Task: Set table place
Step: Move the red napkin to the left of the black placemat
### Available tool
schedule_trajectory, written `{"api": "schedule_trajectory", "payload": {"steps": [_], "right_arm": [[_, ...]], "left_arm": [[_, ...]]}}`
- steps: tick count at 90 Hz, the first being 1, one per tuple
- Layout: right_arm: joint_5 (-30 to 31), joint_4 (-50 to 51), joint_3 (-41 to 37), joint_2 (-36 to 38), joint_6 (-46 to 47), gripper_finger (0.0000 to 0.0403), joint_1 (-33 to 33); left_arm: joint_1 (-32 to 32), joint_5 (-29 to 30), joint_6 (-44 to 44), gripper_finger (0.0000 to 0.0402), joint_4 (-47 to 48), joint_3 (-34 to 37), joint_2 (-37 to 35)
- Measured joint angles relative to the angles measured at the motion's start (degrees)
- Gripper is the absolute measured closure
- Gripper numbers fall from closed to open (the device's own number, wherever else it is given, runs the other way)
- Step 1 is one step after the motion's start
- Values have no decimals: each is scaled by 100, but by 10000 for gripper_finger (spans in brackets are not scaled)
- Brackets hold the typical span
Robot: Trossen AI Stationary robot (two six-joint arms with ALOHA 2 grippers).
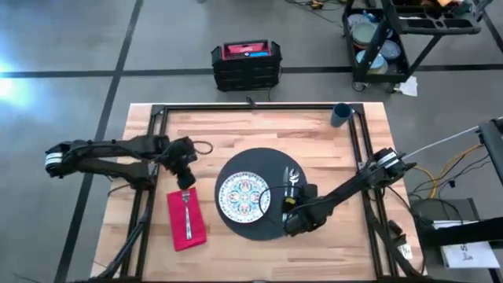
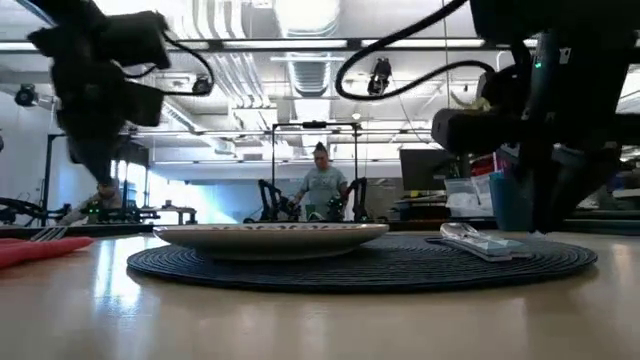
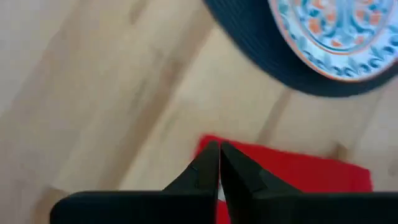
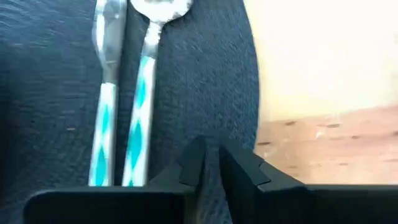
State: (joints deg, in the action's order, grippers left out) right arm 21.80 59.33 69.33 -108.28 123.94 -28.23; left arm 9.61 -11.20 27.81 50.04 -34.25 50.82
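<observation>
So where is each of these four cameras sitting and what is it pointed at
High: overhead, straight down on the table; both arms show.
Low: tabletop height, level across the mat into the room; arms hang from above.
Left wrist: over the napkin; left tool shut.
Right wrist: over knife and spoon; right tool.
Shared: the plate, high, low, left wrist.

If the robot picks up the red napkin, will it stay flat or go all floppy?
Probably floppy: the red napkin looks like thin cloth lying flat on the table. The fork resting on it would likely slide off.
</observation>
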Motion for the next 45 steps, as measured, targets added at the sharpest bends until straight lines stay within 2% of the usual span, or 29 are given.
{"api": "schedule_trajectory", "payload": {"steps": [16,29,38,45], "right_arm": [[230,32,126,16,-307,312,-1],[419,73,157,47,-245,285,-26],[493,87,177,81,-249,285,-39],[563,91,213,117,-289,307,-39]], "left_arm": [[-1116,234,1366,402,133,28,-514],[-2569,584,2725,402,208,123,-635],[-3636,938,3693,402,210,196,-524],[-4307,1084,4337,402,192,215,-361]]}}
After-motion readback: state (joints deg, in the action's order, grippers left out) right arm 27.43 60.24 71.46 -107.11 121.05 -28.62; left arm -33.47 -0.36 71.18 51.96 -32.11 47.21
